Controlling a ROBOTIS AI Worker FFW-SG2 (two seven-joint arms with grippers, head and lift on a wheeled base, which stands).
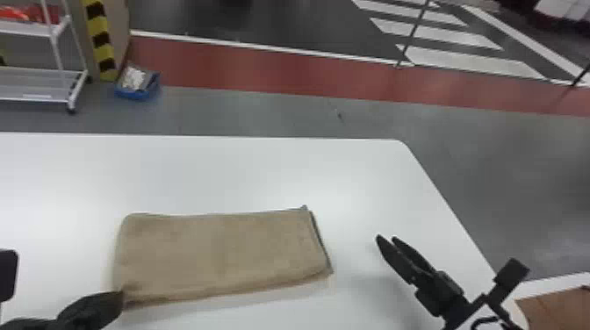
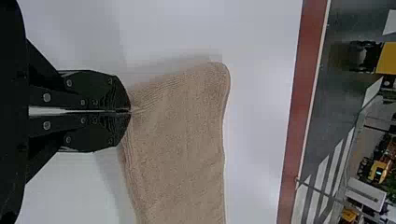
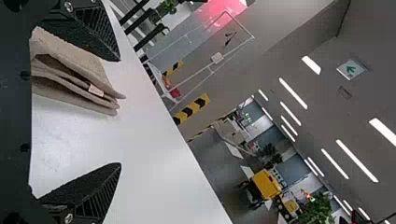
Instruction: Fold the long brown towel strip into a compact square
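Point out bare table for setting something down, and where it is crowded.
The widest bare patch lies between the brown towel and the far edge of the table. A narrower one lies between the towel's right end and the right gripper. It is crowded at the towel's near left corner, where the left gripper pinches the cloth.

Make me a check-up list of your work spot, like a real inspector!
surface: white table, looks flat
job's things: brown towel, folded in layers, longer than wide, not yet square
clutter: nothing seen on the table
grippers: left gripper pinches the towel's near left corner; right gripper open, right of the towel
cables: black loop on right arm, maybe a cable
surroundings: wheeled rack, blue bin on floor
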